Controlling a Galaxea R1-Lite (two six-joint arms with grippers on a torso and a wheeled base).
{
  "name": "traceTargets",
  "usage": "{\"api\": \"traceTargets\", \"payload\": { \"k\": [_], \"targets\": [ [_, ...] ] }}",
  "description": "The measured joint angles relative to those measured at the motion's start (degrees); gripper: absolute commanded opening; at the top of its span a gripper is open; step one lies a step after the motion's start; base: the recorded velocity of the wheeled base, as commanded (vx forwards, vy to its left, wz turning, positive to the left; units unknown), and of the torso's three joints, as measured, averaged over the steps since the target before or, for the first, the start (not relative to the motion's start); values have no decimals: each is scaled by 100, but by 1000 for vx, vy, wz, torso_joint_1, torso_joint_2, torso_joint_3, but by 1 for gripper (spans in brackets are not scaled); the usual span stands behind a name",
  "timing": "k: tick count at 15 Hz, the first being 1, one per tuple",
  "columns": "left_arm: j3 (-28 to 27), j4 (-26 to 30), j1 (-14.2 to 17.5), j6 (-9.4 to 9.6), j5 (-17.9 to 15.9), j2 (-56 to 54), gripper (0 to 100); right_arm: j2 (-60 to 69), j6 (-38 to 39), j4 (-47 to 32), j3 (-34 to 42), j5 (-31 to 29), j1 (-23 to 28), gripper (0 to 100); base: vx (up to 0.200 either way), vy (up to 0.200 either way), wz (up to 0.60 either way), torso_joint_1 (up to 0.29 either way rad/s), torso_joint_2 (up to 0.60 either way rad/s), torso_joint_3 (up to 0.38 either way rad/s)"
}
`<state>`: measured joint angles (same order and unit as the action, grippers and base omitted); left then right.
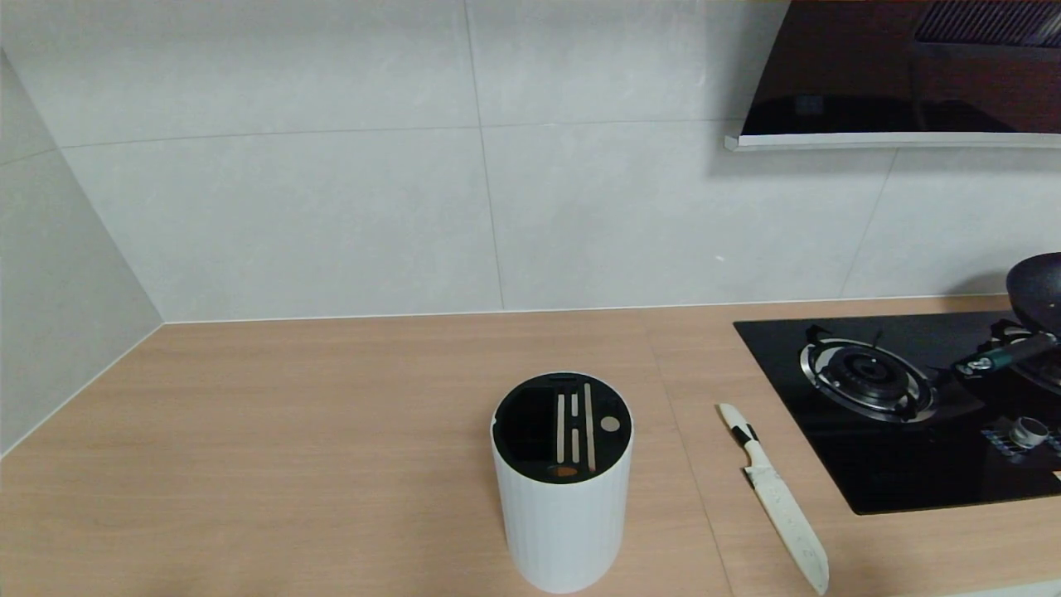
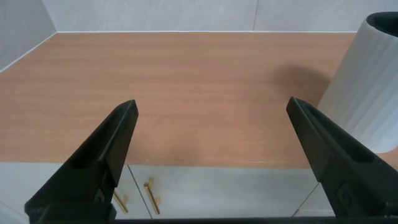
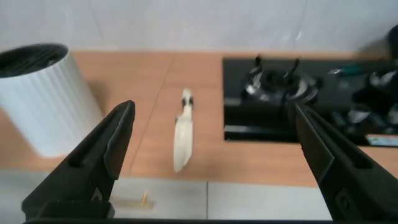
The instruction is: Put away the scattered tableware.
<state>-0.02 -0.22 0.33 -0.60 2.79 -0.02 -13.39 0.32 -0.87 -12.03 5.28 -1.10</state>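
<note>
A pale wooden bench point(image 1: 331, 431) runs under grey wall tiles point(image 1: 331, 207), with a black glass hob point(image 1: 895, 473) at my right. The white speckled knife point(image 1: 775, 493) lies flat between the hob and the white ribbed cylindrical holder point(image 1: 564, 506). A dark pan point(image 1: 1036, 290), perhaps, is cut off. My left hand point(image 2: 211, 107) and right hand point(image 3: 212, 111) gape wide, empty.

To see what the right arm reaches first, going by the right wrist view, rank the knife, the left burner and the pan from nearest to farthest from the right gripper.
1. Knife, on the counter straight ahead of the open right gripper.
2. Left burner, on the stove, beyond the knife and to its right.
3. Pan, on the stove's far right side.
</note>
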Motion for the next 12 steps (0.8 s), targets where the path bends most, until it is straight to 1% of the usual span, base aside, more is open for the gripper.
{"api": "traceTargets", "payload": {
  "k": [2,6,9,12],
  "targets": [
    [2,-2,0,0,-1,0,100,-1014,-22,7,-306,38,-162,100,0,0,0,0,0,0],
    [2,0,0,0,-1,0,100,-3363,-27,149,-908,-61,-929,100,0,0,0,0,0,0],
    [2,0,0,0,-1,0,100,-5070,-27,923,-1128,-107,-1262,100,0,0,0,0,0,0],
    [-2,0,0,0,-1,0,100,-6613,-32,1914,-1202,-134,-1384,100,0,0,0,0,0,0]
  ]
}}
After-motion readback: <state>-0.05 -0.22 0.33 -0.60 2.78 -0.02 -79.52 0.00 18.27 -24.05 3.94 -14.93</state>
